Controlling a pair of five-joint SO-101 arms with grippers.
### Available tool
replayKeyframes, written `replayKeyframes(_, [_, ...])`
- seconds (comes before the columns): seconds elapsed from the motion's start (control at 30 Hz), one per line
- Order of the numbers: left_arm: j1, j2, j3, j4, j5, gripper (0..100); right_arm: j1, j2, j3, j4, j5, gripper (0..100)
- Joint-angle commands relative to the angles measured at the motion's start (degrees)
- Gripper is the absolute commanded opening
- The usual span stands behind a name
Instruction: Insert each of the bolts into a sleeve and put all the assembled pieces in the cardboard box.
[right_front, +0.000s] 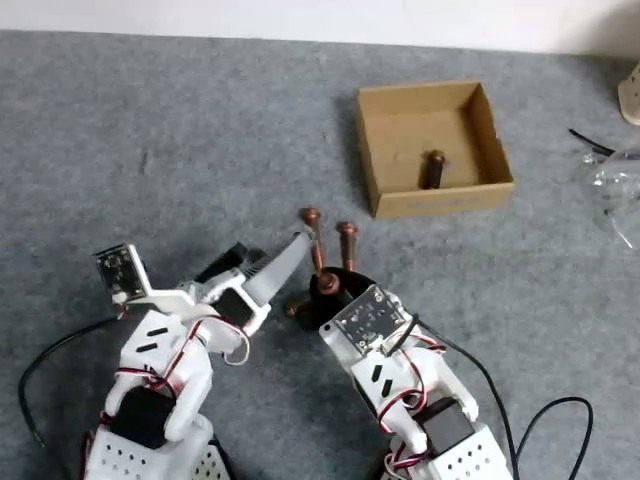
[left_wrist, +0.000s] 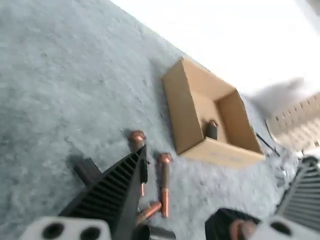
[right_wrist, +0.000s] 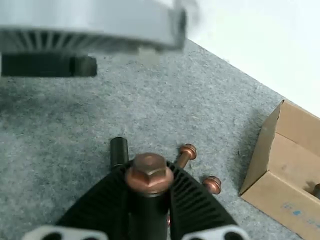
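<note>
The cardboard box (right_front: 385, 130) stands at the back right with one bolted sleeve (right_front: 433, 168) inside. My right gripper (right_front: 327, 285) is shut on an upright black sleeve (right_wrist: 146, 212) with a copper bolt (right_wrist: 148, 172) in it. Two loose bolts (right_front: 314, 235) (right_front: 347, 238) lie just beyond it, and a third (left_wrist: 149, 212) lies nearer. A black sleeve (right_wrist: 118, 150) rests on the carpet to their left. My left gripper (right_front: 270, 247) hangs open over the bolts, holding nothing; its white finger (right_front: 285, 260) reaches past the held piece.
Grey carpet covers the table. A clear plastic item (right_front: 612, 180) and thin wires lie at the right edge, right of the box. Black cables (right_front: 545, 410) trail from both arm bases. Open carpet spreads to the far left.
</note>
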Motion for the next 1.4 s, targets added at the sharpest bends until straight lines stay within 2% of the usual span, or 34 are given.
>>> replayKeyframes(0.0, [-1.2,-0.7,-2.9,-0.3,1.4,41,0.3,-1.0,6.2,-0.1,-0.3,0.4])
replayKeyframes(0.17, [-3.9,-0.7,-1.7,-0.3,1.2,41,0.4,-1.0,6.4,-0.1,-0.3,0.4])
replayKeyframes(0.3, [-15.1,-0.7,1.5,-4.4,-5.5,41,0.6,-1.0,6.4,0.0,-0.3,0.4])
replayKeyframes(0.4, [-21.7,-0.7,4.8,-8.6,-10.4,41,3.6,-1.0,6.2,0.0,-0.3,0.4])
replayKeyframes(0.6, [-22.5,-0.6,7.0,-9.8,-18.5,41,12.4,-1.0,6.0,-0.3,-0.3,0.4])
replayKeyframes(0.9, [-22.6,-0.6,7.1,-9.8,-19.3,41,15.9,1.0,-3.8,-5.1,-0.1,0.4])
replayKeyframes(1.0, [-22.6,-0.6,7.1,-9.8,-19.3,41,16.0,8.7,-10.8,-5.1,0.7,0.4])
replayKeyframes(1.13, [-22.5,-0.6,7.1,-9.8,-19.3,41,16.1,26.3,-24.0,-5.2,2.1,0.4])
replayKeyframes(1.37, [-22.5,-0.6,7.2,-9.8,-19.3,41,23.1,62.8,-54.7,-5.1,1.8,0.4])
